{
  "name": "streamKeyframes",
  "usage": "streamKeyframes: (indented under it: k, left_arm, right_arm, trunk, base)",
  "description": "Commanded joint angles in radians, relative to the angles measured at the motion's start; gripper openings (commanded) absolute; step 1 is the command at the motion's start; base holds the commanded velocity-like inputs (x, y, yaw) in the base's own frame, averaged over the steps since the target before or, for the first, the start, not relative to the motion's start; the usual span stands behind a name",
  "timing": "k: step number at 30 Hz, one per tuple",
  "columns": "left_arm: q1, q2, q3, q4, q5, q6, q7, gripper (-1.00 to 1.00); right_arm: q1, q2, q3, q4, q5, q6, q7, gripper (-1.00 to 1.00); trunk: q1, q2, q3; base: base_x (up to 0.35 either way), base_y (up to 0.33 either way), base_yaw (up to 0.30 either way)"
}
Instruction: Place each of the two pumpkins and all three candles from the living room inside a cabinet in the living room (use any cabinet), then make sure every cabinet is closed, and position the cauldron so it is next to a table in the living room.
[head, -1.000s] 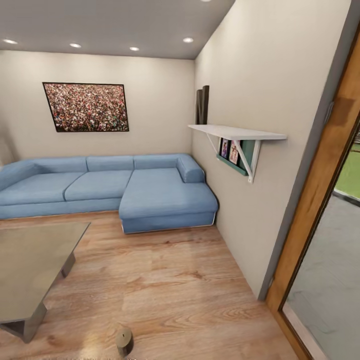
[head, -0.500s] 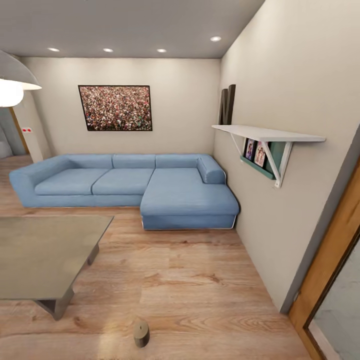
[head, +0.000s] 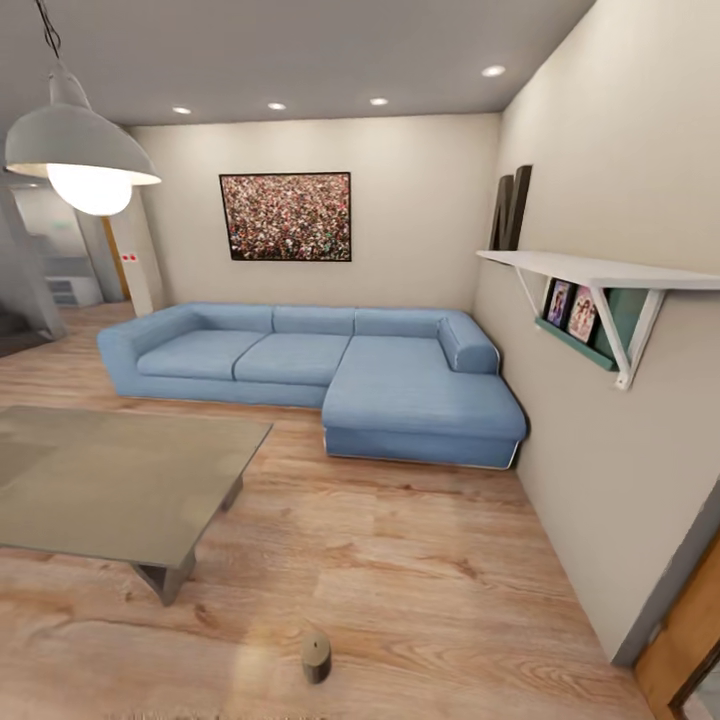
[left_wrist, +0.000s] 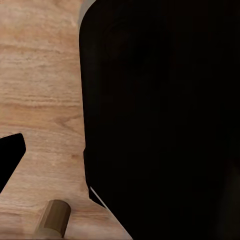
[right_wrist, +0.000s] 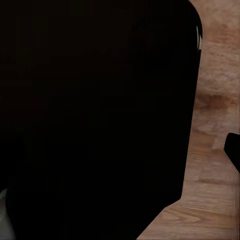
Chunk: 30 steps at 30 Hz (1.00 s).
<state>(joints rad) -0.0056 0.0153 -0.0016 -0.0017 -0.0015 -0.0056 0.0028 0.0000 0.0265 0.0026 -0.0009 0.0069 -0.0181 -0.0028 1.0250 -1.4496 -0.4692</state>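
One candle (head: 316, 657) is seen upright on wood floor (head: 400, 560), near coffee table (head: 120, 480), apart from blue sofa (head: 330, 375). Finger state of L & R can't be told; wrist views blocked by dark bulk.

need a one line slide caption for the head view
Living room from the robot's head: a candle lying on the wood floor, low grey table to its left, blue sofa behind.

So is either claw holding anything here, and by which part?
It cannot be told: both wrist views are mostly blocked by a dark shape. One candle lies on the wooden floor, apart from the coffee table.
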Motion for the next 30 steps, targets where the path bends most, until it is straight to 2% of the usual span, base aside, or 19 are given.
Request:
streamKeyframes:
  k: [1,30]
  left_arm:
    - [-0.001,0.0,0.0,0.0,0.0,-0.001,0.0,1.0]
    - [-0.001,0.0,0.0,0.0,0.0,-0.001,0.0,1.0]
  right_arm:
    - [0.0,0.0,0.0,0.0,0.001,-0.002,0.0,1.0]
    - [0.0,0.002,0.002,0.007,0.003,-0.003,0.0,1.0]
  trunk:
    - [0.0,0.0,-0.001]
    - [0.0,0.0,-0.001]
  base:
    - [0.0,0.0,0.29]
    - [0.0,0.0,0.285]
